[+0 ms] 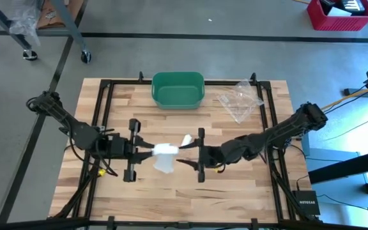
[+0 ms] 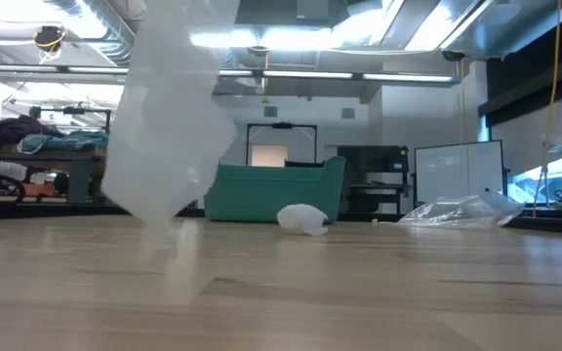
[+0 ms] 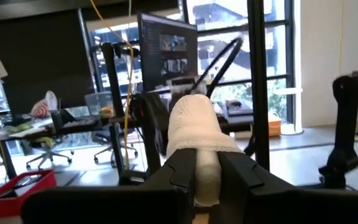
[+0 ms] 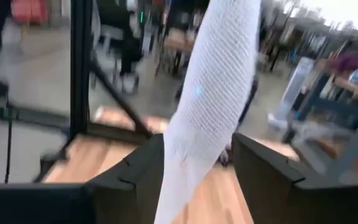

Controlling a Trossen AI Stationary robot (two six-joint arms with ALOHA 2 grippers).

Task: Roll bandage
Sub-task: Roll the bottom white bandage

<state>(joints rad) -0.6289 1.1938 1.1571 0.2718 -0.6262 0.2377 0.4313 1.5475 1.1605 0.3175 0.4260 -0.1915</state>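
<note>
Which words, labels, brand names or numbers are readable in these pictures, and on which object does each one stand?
No text can be read with certainty.
Small black box near the table's corner, high view: white lettering, too small to read.
Monitor behind the bandage, left wrist view: screen contents too blurred to read.
Green bin, plastic bag: no lettering visible.

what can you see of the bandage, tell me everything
The bandage is white woven gauze, partly rolled. The roll end sits clamped between the left pincer's fingers, above the middle of the wooden table. A loose tail hangs from it toward the table, in front of the right pincer's open fingers. In the low view it hangs as a blurred white sheet.
</note>
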